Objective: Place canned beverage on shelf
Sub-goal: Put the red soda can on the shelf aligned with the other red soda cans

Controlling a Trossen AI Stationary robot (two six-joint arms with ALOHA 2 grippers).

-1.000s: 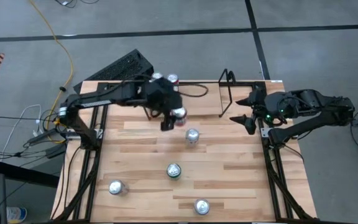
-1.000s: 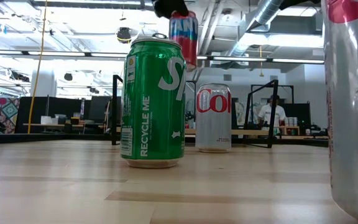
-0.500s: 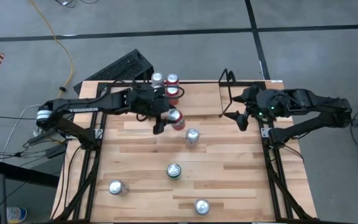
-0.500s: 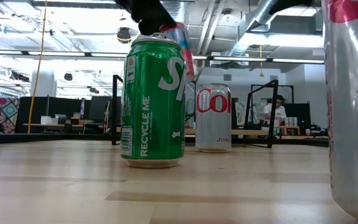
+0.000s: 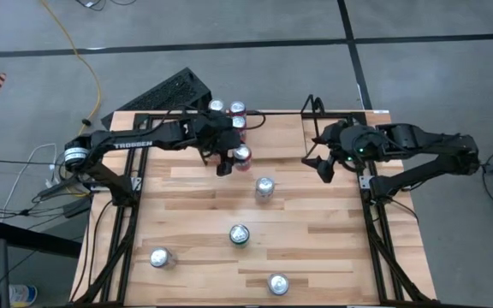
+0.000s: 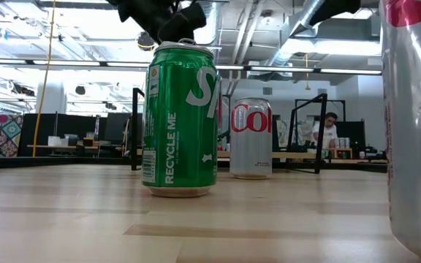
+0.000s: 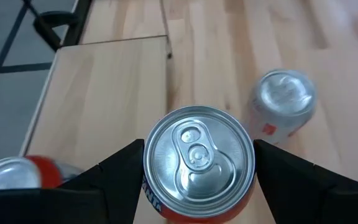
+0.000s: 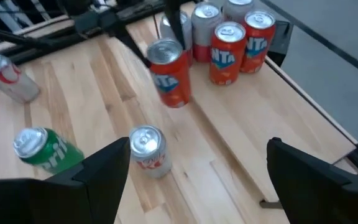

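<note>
My left gripper (image 5: 232, 156) is shut on an orange can (image 5: 242, 155) just in front of the shelf (image 5: 274, 128), a wire rack with a light wood floor (image 7: 104, 87) at the table's far edge. Five cans (image 5: 232, 111) stand on the floor's left part; the right wrist view shows several there (image 8: 235, 43). My right gripper (image 5: 323, 162) hangs open by the shelf's right looped end (image 5: 312, 128), nothing between its fingers. In the low view the held can is hidden behind a green can (image 6: 180, 120). My left gripper pinches the orange can between its two fingers, one on each side of the wall just below the top rim (image 7: 151, 180). The fingers (image 8: 174, 28) come slanting down from the table's left. The can (image 8: 168, 73) hangs a little tilted, top up, well above the table.
Loose cans stand on the table: a silver one (image 5: 264, 187) near the held can, a green one (image 5: 240, 234) in the middle, two more (image 5: 159, 257) (image 5: 277, 283) toward the near edge. A black tubular frame (image 5: 375, 222) runs along the table's sides.
My left gripper has come down with the orange can and drawn a little toward the shelf; the can tipped on the way and now hangs lower, behind the green can in the low view. My right gripper has drifted toward the table's left, still open.
</note>
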